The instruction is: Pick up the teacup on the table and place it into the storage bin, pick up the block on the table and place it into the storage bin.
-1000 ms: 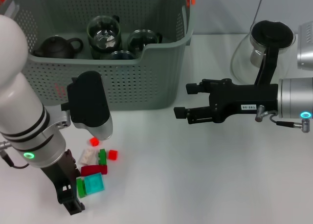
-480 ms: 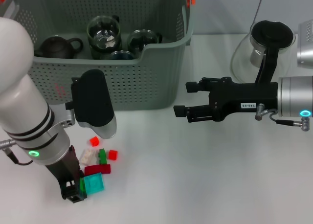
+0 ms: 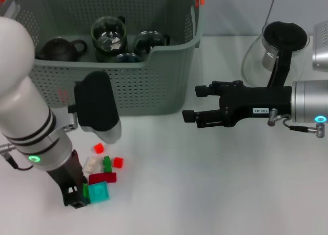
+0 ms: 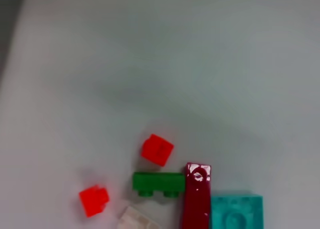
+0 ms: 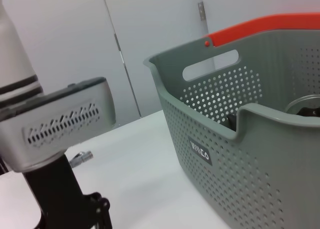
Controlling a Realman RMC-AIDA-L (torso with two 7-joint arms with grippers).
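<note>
The left gripper (image 3: 77,198) sits low among the blocks (image 3: 100,178) on the table (image 3: 205,183); its jaws can't be made out. The right gripper (image 3: 190,104), jaws open and empty, hovers beside the bin (image 3: 154,86) (label reads "VINEO"). Teacups (image 3: 108,36) sit inside the bin.

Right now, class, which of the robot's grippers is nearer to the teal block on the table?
Left. The left gripper is down at the table right beside the teal block. The right gripper hovers open well away, to the right of the storage bin.
</note>
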